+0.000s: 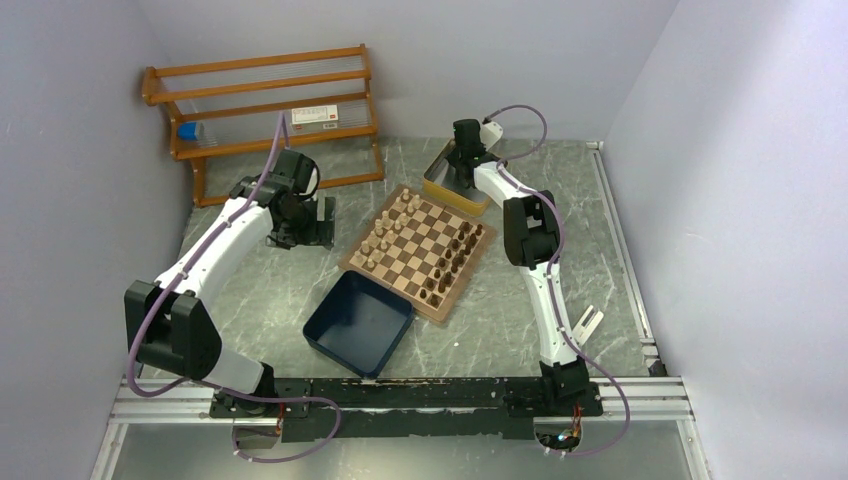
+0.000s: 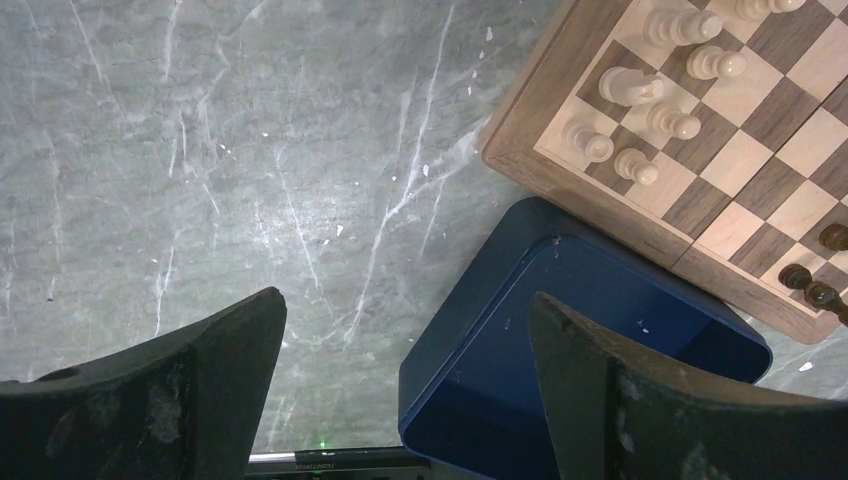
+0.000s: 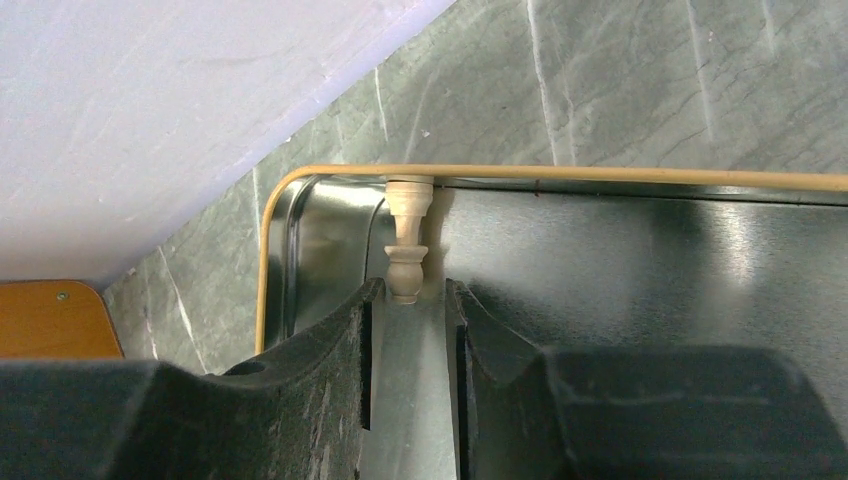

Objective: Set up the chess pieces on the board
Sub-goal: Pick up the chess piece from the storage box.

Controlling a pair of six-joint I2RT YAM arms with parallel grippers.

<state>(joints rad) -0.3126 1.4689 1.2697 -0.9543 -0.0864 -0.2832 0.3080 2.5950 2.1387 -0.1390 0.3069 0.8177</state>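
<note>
The board (image 1: 398, 288) lies at an angle in the middle of the table, with light chess pieces (image 1: 385, 235) along its left side and dark ones (image 1: 452, 262) along its right. My right gripper (image 3: 407, 285) reaches down into the metal tin (image 3: 600, 172) behind the board. Its jaws are narrow, and the head of a light piece (image 3: 407, 240) lying on the tin floor sits just between the fingertips, with a small gap on the right. My left gripper (image 2: 405, 300) hangs wide open and holds nothing, above the table left of the board (image 2: 560, 185).
A navy blue tray (image 1: 358, 322) sits just in front of the board, and its corner shows under my left gripper. A wooden rack (image 1: 265, 100) stands at the back left against the wall. A small white object (image 1: 592, 320) lies near the right arm's base.
</note>
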